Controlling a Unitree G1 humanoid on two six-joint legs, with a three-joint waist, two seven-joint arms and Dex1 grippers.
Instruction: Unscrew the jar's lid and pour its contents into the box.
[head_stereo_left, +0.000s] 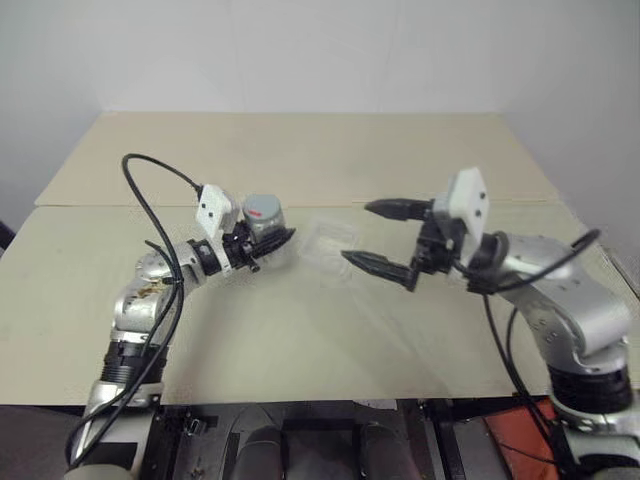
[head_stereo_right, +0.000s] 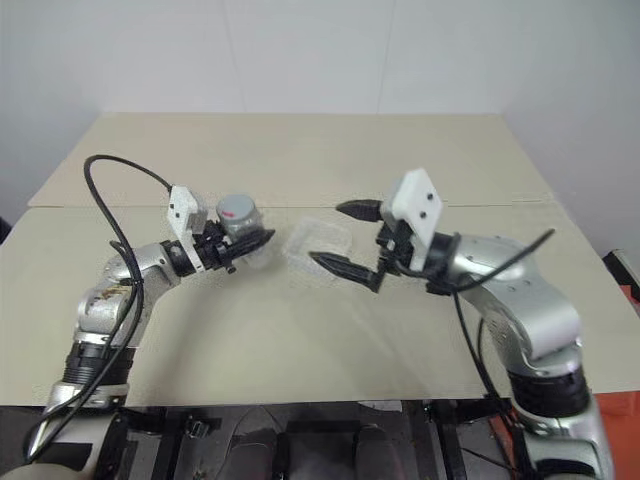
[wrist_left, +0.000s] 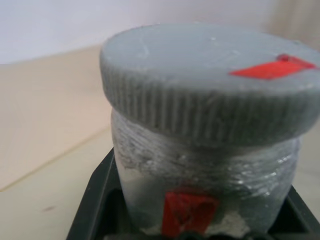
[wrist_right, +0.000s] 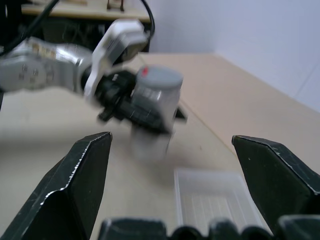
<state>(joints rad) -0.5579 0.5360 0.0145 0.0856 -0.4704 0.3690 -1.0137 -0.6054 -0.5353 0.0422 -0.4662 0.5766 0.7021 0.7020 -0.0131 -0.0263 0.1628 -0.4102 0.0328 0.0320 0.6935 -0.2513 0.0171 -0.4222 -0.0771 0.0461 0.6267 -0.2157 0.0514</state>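
Above the beige surface (head_stereo_left: 300, 330), left end effector (head_stereo_left: 268, 243) clamps the small clear jar (head_stereo_left: 262, 225) with grey ribbed lid (head_stereo_left: 262, 207); right end effector (head_stereo_left: 378, 235) gapes beside the clear plastic box (head_stereo_right: 318, 244).

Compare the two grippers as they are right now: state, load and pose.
The left gripper is shut on the jar, its lid on; the right gripper is open and holds nothing. The left is above the table beside the box; the right hangs over the box. Both point inward, toward each other.
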